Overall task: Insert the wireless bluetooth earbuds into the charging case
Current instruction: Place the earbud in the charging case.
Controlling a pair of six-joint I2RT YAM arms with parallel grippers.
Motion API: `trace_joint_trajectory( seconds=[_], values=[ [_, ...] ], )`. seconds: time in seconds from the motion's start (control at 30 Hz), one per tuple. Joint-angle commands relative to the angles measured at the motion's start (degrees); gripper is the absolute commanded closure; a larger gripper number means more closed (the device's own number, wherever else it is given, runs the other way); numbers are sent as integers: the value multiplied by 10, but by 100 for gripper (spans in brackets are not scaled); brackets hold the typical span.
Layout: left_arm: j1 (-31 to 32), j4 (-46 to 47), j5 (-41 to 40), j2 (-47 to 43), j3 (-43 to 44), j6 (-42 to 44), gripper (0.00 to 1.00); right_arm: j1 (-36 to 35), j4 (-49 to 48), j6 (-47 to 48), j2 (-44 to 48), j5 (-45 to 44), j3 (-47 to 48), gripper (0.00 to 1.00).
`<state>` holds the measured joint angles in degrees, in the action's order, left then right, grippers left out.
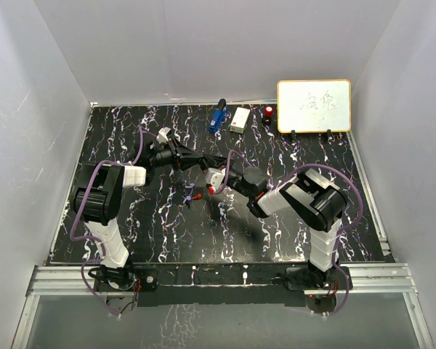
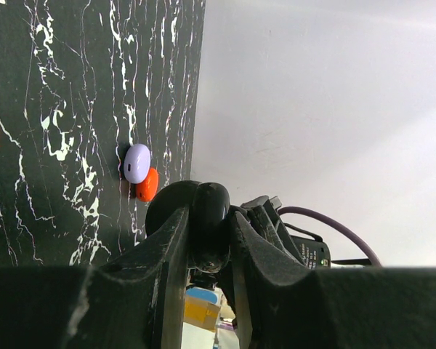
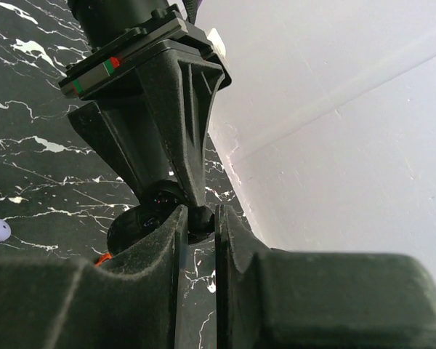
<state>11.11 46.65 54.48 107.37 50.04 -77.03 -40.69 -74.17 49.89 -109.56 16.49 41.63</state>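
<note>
left gripper point(image 2: 209, 225): fingers clamped on black case point(image 2: 211, 200) | right gripper point(image 3: 200, 218): fingers pinching same case | table point(image 2: 58, 73): purple earbud point(image 2: 136, 163) just beside red earbud point(image 2: 147, 185)

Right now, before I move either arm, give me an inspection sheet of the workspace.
Surface: black table with white veining, flat.
Job's things: black rounded charging case held between the two arms; purple earbud and red earbud lying loose side by side on the table.
Clutter: blue gadget, white box and small red item along the far edge.
Grippers: left gripper shut on the charging case; right gripper shut on a black part, apparently the same case.
Cables: purple cables loop along both arms.
Surroundings: white walls; whiteboard at the far right.
</note>
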Motion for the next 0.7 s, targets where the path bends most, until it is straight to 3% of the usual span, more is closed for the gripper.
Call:
trace_joint_trajectory(
  seconds=[0.0, 0.63, 0.67],
  values=[
    [3, 3, 14, -16, 21, -7, 100, 4, -20, 19, 2, 6, -3, 100],
    [3, 32, 12, 3, 37, -34, 100, 3, -20, 16, 4, 0, -11, 100],
    [3, 33, 11, 4, 37, -35, 100, 3, -20, 14, 4, 0, -11, 97]
  ],
)
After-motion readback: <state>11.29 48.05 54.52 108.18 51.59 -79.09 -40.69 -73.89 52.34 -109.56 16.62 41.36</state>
